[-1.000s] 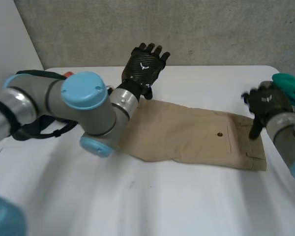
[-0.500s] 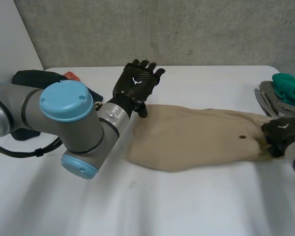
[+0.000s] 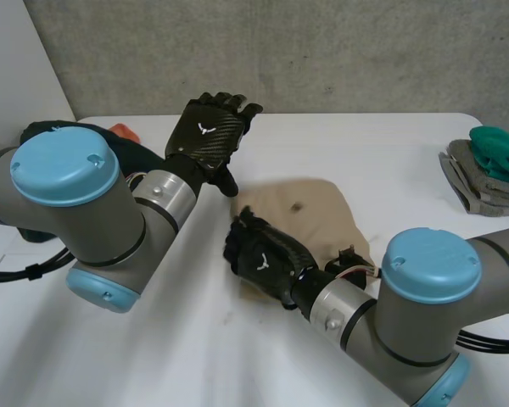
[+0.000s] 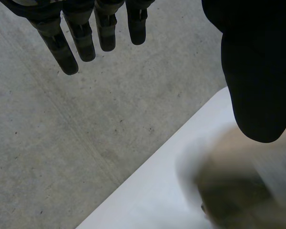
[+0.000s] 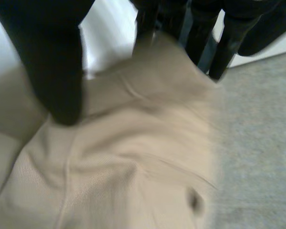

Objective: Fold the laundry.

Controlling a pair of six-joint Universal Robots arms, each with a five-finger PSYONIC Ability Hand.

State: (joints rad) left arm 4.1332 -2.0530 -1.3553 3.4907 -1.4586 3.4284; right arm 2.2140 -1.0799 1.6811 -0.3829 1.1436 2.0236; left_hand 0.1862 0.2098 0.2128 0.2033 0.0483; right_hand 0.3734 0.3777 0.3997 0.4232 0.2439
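White table [image 3: 365, 144], grey wall behind: tan trousers [image 3: 310, 212] bunched mid-table, right hand [image 3: 263, 259] pinching their near edge between thumb and fingers, left hand [image 3: 205, 136] hovering just beside them, fingers straight, holding nothing.

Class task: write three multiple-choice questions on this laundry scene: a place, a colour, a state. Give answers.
1. Where is the grey and teal pile? A) mid-table B) at the table's far right edge C) on the floor
2. What colour is the garment the right hand holds? A) blue B) tan C) red
3. The left hand is A) open, raised B) shut on cloth C) flat on the table
Answers: B, it lies by the right edge; B, plain tan cloth; A, straight fingers in the air.
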